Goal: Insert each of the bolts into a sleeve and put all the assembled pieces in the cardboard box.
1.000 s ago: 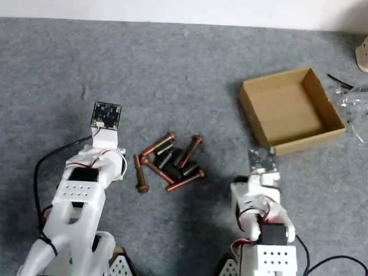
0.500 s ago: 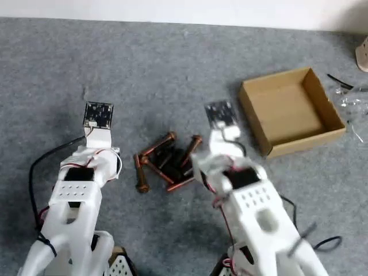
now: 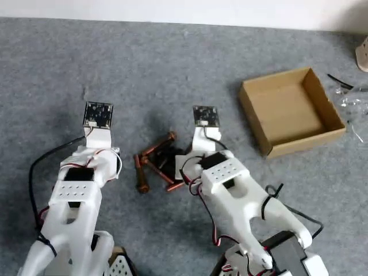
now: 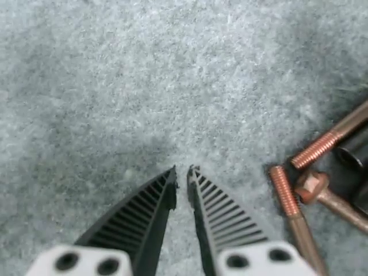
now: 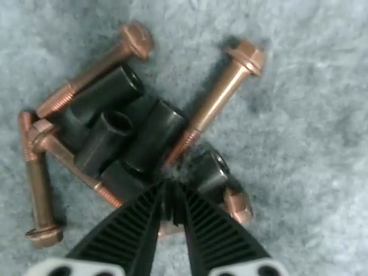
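Our right pincer [image 5: 171, 202] swung in, pressed together, empty; sleeves [image 5: 155, 135], bolts [image 5: 221, 95] just ahead; we judge picking begins.

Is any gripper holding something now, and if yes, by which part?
Nothing is held. The left gripper is slightly open over bare carpet. The right gripper is shut over the heap of bolts and sleeves, with nothing between its fingers.

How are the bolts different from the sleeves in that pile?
The bolts are copper-coloured, while the sleeves are black. The bolts are long and thin, with a hex head and a threaded tip; the sleeves are short, thick, hollow tubes. Both lie loose, jumbled together in one pile on the grey carpet, with none in the cardboard box.
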